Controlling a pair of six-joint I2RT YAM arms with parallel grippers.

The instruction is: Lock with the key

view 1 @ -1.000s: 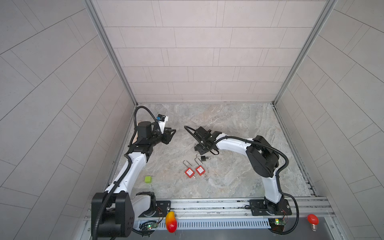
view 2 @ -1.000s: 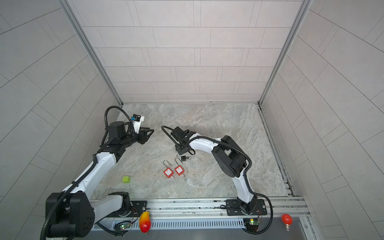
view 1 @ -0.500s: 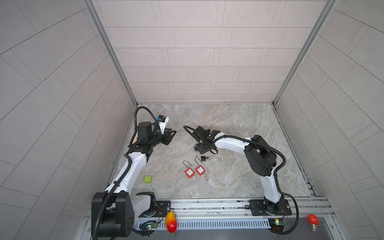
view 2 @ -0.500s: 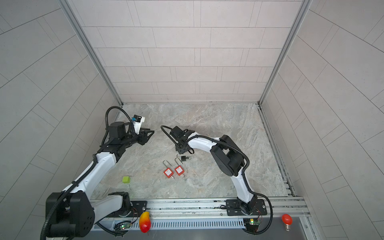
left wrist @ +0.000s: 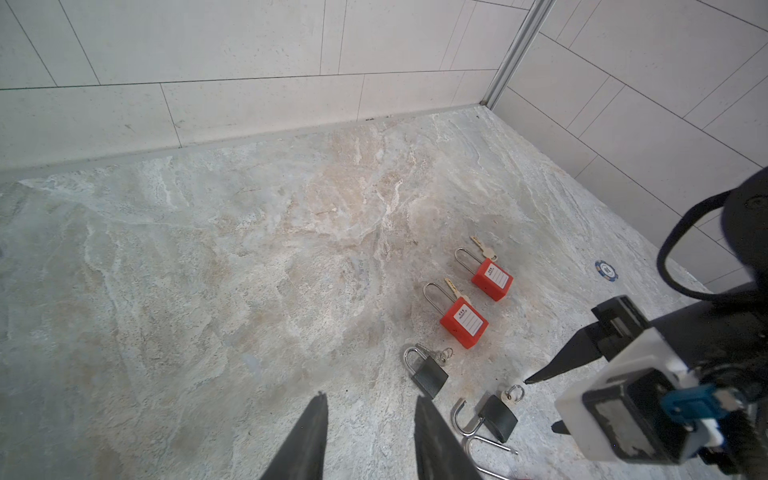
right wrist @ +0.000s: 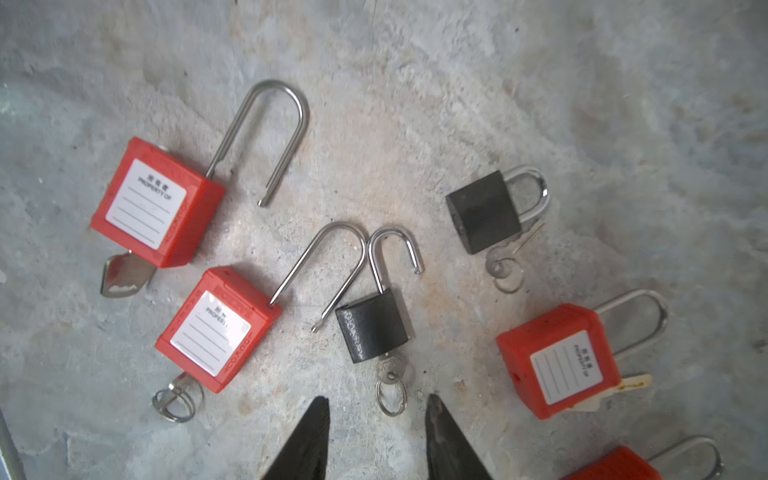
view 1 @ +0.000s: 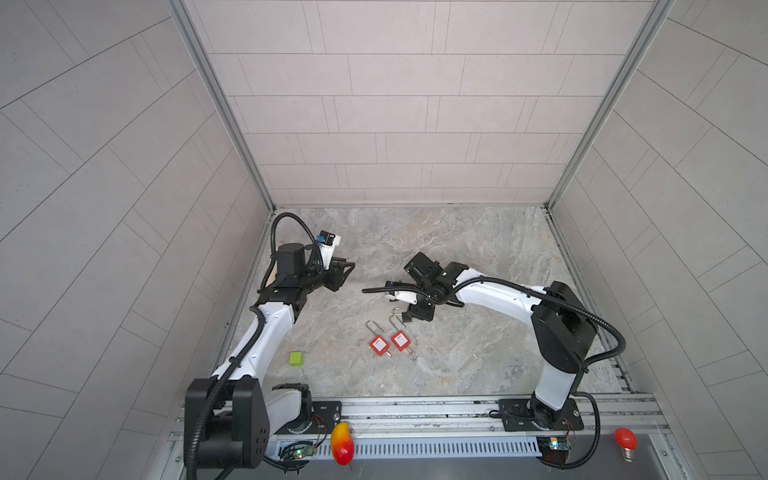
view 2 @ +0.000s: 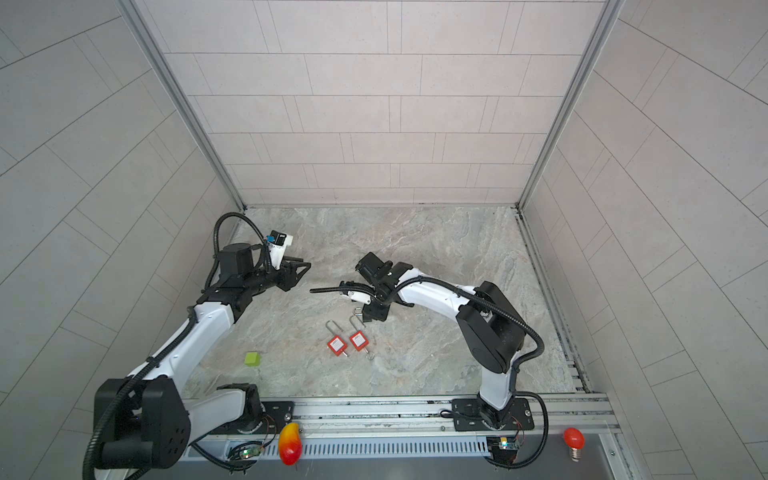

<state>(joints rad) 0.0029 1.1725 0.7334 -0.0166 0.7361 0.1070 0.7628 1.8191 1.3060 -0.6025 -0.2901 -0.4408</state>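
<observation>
The right jaws have parted since a second ago and now stand narrowly apart, holding nothing, low over the middle of the worktop. The left arm hovers at the left, its jaws narrowly apart and empty. The black padlock lies mid-worktop with its shackle open. Its key is inserted, and the key ring lies between the right jaws.

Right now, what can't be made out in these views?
- Right wrist view: one red padlock is cut off by the frame edge; its key is unseen.
- Left wrist view: a bare shackle, its body cut off by the frame edge.
- Both top views: the black padlock is too small; its shackle state is unreadable.
</observation>
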